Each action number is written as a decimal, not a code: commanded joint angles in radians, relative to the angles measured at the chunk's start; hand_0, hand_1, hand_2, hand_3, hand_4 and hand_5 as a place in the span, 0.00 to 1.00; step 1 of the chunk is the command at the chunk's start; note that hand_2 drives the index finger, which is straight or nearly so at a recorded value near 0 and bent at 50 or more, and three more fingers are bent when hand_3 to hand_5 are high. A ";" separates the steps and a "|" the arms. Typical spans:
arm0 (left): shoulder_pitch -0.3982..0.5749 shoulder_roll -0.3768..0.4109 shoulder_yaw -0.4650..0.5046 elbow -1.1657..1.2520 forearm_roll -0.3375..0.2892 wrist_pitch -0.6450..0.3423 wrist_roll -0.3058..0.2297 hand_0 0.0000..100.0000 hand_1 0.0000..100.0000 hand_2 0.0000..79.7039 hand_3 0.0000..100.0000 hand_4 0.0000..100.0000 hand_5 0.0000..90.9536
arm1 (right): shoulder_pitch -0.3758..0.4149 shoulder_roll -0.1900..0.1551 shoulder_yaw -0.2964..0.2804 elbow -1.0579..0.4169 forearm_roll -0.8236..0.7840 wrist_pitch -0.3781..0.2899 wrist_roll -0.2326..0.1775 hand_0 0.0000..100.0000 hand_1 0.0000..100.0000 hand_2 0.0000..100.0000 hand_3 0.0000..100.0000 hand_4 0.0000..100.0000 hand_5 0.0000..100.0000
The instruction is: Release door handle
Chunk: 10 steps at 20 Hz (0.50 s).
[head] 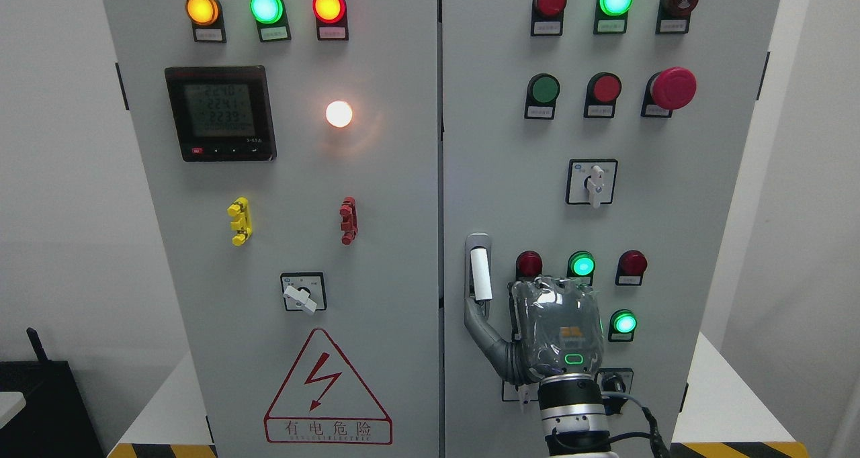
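Door handle [479, 270] sits at the left edge of the cabinet's right door [705, 196], low down, tilted, its lower end sprung out of its recess. Right hand [554, 330] is beside it, back of the palm to the camera, thumb [480, 324] touching the handle's lower end; the other fingers appear curled toward the panel, gripping nothing (the palm hides them, so this is uncertain). Unlatching the handle looks nearly done: next, the thumb must lift clear and the hand draw straight back.

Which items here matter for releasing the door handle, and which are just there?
Job: door handle on the right cabinet door; right hand, thumb by the handle's lower end.

Bystanders: indicator lamps, digital meter, emergency stop button, rotary switches, warning triangle.
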 commanded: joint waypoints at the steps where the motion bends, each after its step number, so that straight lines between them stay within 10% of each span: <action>1: 0.000 0.000 0.011 0.017 0.000 0.001 0.000 0.12 0.39 0.00 0.00 0.00 0.00 | -0.001 0.000 -0.007 -0.001 -0.002 0.001 0.000 0.38 0.08 1.00 1.00 1.00 0.98; 10: 0.000 0.000 0.011 0.017 0.000 0.001 0.000 0.12 0.39 0.00 0.00 0.00 0.00 | 0.002 0.000 -0.013 -0.008 -0.003 0.001 0.000 0.38 0.08 1.00 1.00 1.00 0.98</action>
